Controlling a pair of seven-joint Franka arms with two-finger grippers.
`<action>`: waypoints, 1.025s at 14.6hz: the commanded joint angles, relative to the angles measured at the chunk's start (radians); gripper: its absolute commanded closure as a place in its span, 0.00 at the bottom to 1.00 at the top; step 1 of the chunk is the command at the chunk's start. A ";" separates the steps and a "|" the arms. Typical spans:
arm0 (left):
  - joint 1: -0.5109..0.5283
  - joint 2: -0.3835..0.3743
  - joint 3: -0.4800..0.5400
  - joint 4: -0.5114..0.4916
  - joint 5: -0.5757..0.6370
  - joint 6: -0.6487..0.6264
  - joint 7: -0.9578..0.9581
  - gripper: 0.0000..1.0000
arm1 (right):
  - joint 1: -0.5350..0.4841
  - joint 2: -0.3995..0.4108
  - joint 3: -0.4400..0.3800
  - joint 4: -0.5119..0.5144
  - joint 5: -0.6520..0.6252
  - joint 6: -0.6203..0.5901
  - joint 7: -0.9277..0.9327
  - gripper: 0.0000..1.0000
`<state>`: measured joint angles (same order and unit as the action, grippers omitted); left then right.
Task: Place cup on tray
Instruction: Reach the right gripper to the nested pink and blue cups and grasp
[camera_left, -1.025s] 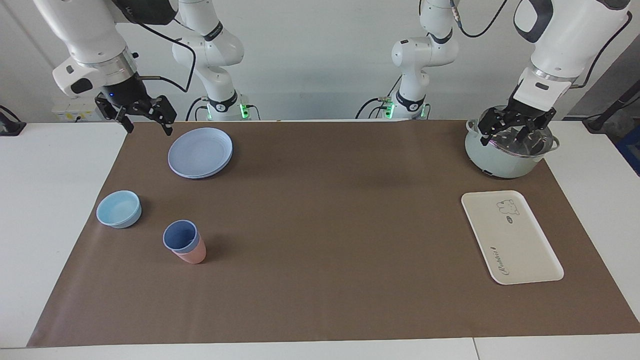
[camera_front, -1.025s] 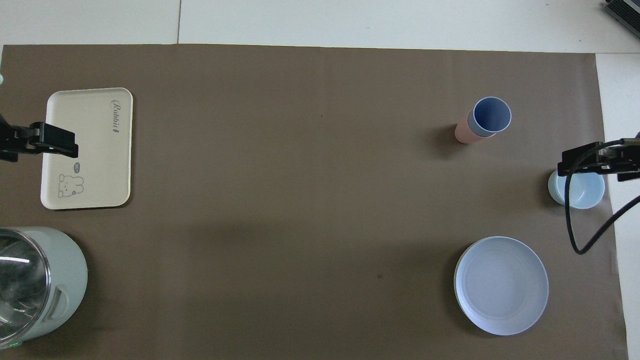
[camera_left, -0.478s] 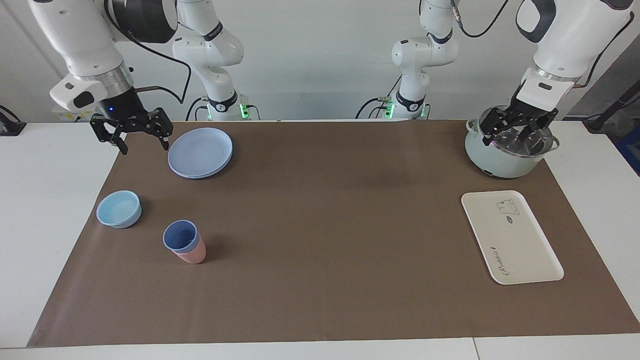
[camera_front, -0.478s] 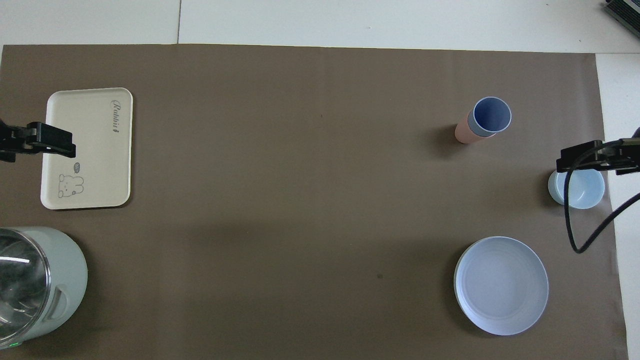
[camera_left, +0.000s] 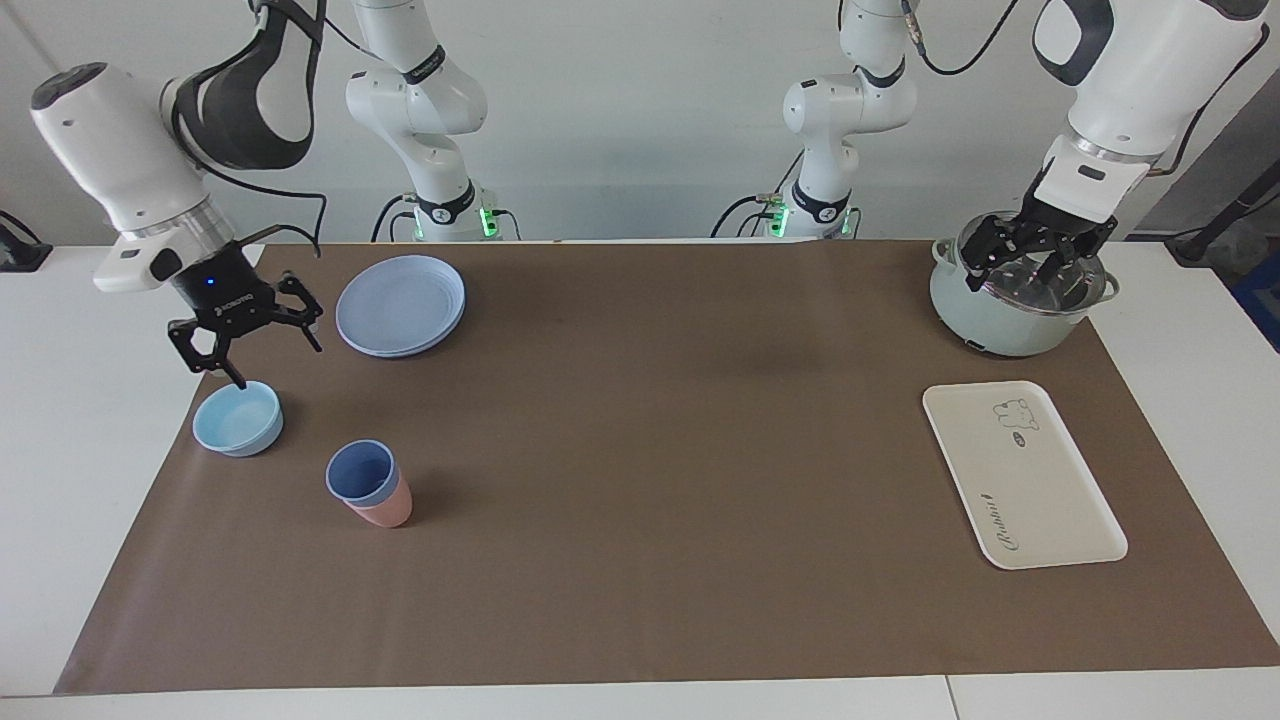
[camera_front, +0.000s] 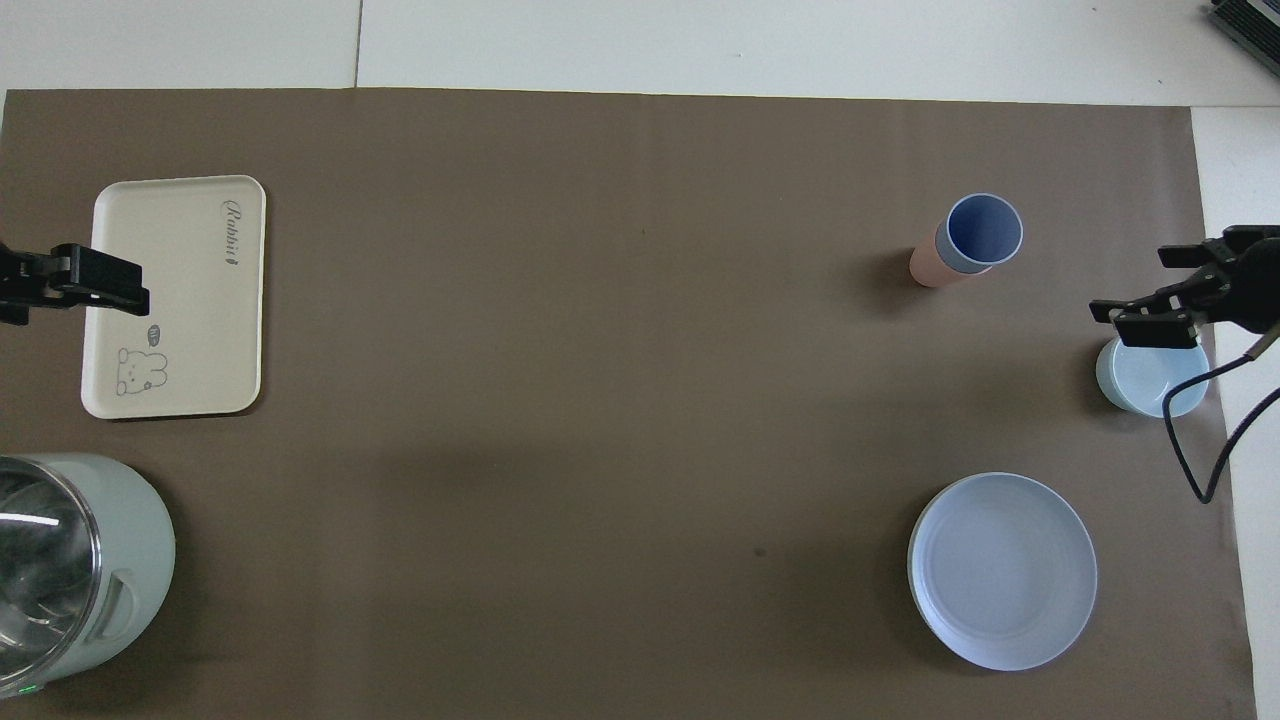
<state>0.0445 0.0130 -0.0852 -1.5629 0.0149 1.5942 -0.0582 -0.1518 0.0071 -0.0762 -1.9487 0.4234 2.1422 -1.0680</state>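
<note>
From the facing view, I have the right end effector (camera_left: 262, 363) hanging well above the worktop (camera_left: 640, 600), fingers spread wide and carrying nothing, high above the edge of the light-blue bowl (camera_left: 238, 418) that lies nearer to the robots. The periwinkle cup (camera_left: 361, 474) stands upright, nested inside the salmon-pink tumbler (camera_left: 383, 510), a little farther from the robots than the bowl and untouched. So I read this as the approach step: nothing gripped yet. The cream tray (camera_left: 1022, 474) lies well apart, toward the left arm's end, bare. The left end effector (camera_left: 1030, 262) waits high over the tray's edge, fingers spread and holding nothing. The stacked blue plates (camera_left: 401, 304) sit nearer to the robots than the cup.

From overhead, my right end effector (camera_front: 1165, 300) covers the bowl's (camera_front: 1150, 385) rim (only cover, I judge, not contact). The cup (camera_front: 983, 230) shows its dark blue mouth, the pink tumbler (camera_front: 925, 265) peeking out below it. The tray (camera_front: 190, 250) has the left end effector (camera_front: 60, 290) over its edge; the plates (camera_front: 1002, 570) and the pot (camera_front: 110, 560) lie nearest the robots.

Next I would carry the right end effector off the bowl to above the cup, drop the fingers around its rim and lift straight up. The pink tumbler may ride along, so I would go slowly. Then it is a long carry to the tray, perhaps with a handover.
</note>
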 joint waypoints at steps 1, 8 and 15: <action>0.001 -0.021 0.001 -0.022 0.016 -0.007 -0.005 0.00 | -0.073 0.089 0.009 -0.007 0.197 0.051 -0.333 0.00; 0.001 -0.021 0.001 -0.022 0.016 -0.008 -0.006 0.00 | -0.114 0.249 0.009 -0.006 0.598 0.016 -0.656 0.00; 0.001 -0.021 0.001 -0.022 0.016 -0.008 -0.006 0.00 | -0.149 0.424 0.013 0.031 0.917 -0.090 -0.966 0.00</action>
<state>0.0446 0.0130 -0.0852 -1.5629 0.0149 1.5941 -0.0581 -0.2913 0.3978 -0.0762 -1.9472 1.2734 2.0764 -1.9973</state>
